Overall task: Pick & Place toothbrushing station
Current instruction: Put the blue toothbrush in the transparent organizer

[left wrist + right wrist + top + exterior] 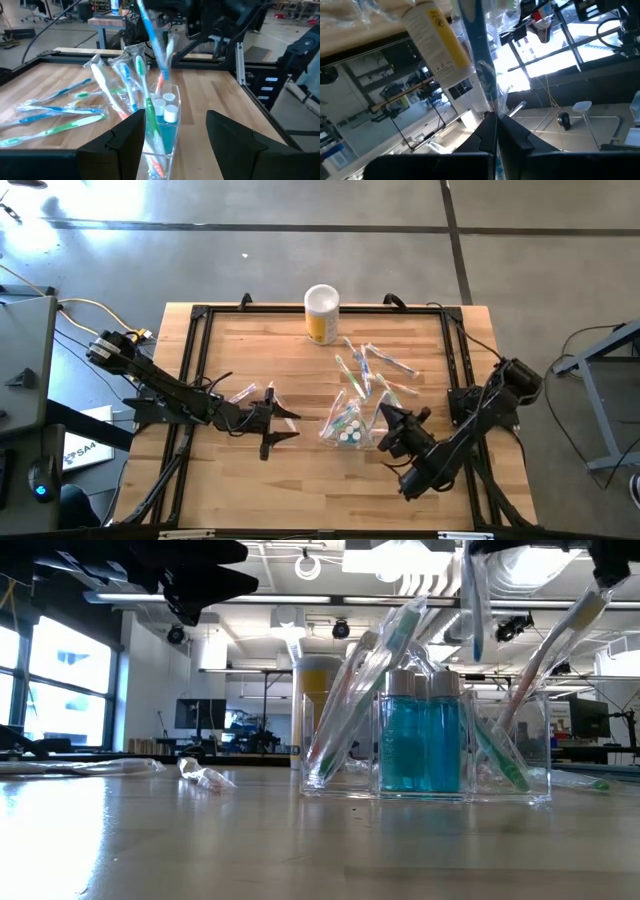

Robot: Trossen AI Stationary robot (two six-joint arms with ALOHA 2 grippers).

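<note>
1. The toothbrushing station is a clear holder (350,425) near the middle of the surface. In the low view it carries several wrapped toothbrushes (345,705) leaning in its compartments and small bottles of teal liquid with pale caps standing upright in the centre.
2. The right claw (495,120) is pressed together on a blue wrapped toothbrush (480,55). The left wrist view shows that brush (152,37) held above the holder, tilted, with its lower end near the bottles.
3. The left claw (175,137) has its fingers apart and holds nothing. It hovers just beside the holder, on its left in the high view.
4. More wrapped brushes (375,370) lie loose on the surface between the holder and a yellow-and-white canister (321,313) at the far edge. Some crinkly clear plastic (243,393) lies by the left arm.
5. Handling, as I judge it: each brush looks light and slim, stiff along the handle, but its clear wrapper is probably slippery and may crumple. A grip across the handle's middle seems safest.
6. The holder looks light and rigid, so a careless push may slide or tip it.
7. The surface (260,480) is pale wooden butcher block with a black frame (200,315) round it.
8. The room beyond is a large workshop with windows, ceiling lights, desks and monitors, over a grey concrete floor.
</note>
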